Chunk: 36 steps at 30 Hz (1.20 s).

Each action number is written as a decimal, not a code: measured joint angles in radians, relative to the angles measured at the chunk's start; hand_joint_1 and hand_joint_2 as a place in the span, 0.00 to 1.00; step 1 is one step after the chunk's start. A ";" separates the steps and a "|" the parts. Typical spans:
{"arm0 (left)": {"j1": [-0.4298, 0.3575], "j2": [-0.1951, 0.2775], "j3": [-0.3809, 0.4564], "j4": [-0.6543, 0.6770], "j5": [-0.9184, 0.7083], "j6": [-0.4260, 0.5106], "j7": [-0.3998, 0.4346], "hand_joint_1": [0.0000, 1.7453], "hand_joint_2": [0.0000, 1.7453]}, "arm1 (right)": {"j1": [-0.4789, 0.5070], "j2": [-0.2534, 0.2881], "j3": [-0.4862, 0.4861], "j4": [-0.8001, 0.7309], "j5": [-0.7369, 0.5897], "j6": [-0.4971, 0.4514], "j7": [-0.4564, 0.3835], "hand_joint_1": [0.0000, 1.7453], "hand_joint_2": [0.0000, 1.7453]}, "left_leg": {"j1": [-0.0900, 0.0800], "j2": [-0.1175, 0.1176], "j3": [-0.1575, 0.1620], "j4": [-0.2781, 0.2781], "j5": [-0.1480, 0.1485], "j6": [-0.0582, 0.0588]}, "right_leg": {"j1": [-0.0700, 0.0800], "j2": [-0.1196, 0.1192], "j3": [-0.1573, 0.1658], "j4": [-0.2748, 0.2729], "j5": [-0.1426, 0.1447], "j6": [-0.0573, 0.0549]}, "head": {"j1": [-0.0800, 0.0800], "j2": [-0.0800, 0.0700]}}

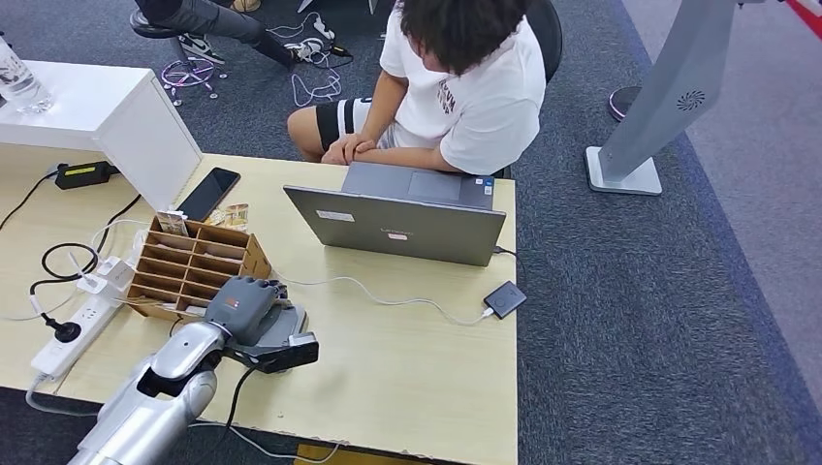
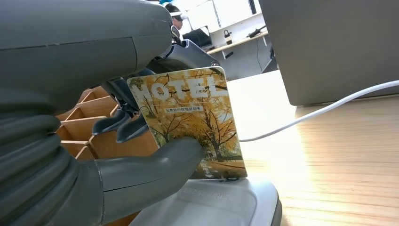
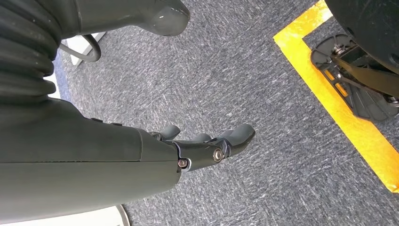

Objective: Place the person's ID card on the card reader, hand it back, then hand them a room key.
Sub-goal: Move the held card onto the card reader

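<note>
Yellow autumn trees and the word "MOTEL" cover the card (image 2: 190,123) that the left hand (image 1: 250,302) holds, so I judge this is the room key, not the ID. In the left wrist view the thick thumb (image 2: 155,167) presses on the card's face and the darker fingers (image 2: 123,126) are behind it, so the fingers are clamped on the card. The card stands nearly upright, with its lower edge just above or touching a grey, flat device (image 2: 221,203), probably the card reader; I cannot tell if there is contact.

In the head view the hand is at lower left of the frame, on the wooden desk (image 1: 426,378), just beside the wooden organizer (image 1: 194,266) with many compartments. The person (image 1: 456,82) sits at upper centre, behind the laptop (image 1: 397,228), with both hands together near its back edge. A phone (image 1: 208,194) lies just beyond the organizer.

The right hand (image 3: 207,146) hangs over the grey carpet (image 3: 263,70), fingers apart and lightly curled, holding nothing.

My judgement: the task is at the step of presenting the room key to the card reader. The next move needs the left arm to lift the card and reach fwd, past the laptop's left side approx., w/o hitting the lid or the white cable (image 1: 388,295), and then wait until the person takes it before the fingers loosen.
</note>
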 joint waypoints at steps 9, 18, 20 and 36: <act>0.119 0.017 0.000 -0.147 0.004 0.073 -0.001 1.00 1.00 | 0.006 0.001 -0.015 0.000 -0.021 -0.007 -0.001 0.00 1.00 | 0.000 0.000 0.000 0.000 0.000 0.000 | 0.000 0.000 -0.001 0.000 0.000 0.000 | 0.000 0.000; 0.187 0.026 0.000 -0.258 0.003 0.083 -0.001 1.00 1.00 | 0.012 0.001 -0.027 0.000 -0.033 -0.011 -0.002 0.00 1.00 | 0.000 0.000 -0.001 0.000 0.000 0.000 | 0.000 0.000 -0.001 0.000 0.000 0.000 | 0.000 0.000; 0.193 0.027 0.000 -0.268 -0.002 0.091 -0.001 1.00 1.00 | 0.012 0.001 -0.028 0.000 -0.034 -0.011 -0.003 0.00 1.00 | 0.000 0.000 -0.001 0.000 0.000 0.000 | 0.000 0.000 0.000 0.000 0.000 0.000 | 0.000 0.000; 0.290 0.027 0.006 -0.349 -0.058 0.089 0.037 1.00 1.00 | 0.016 0.001 -0.037 0.000 -0.039 -0.011 0.000 0.00 1.00 | 0.000 0.000 -0.001 0.000 0.000 0.001 | 0.000 0.000 -0.001 0.000 0.000 0.000 | 0.000 0.000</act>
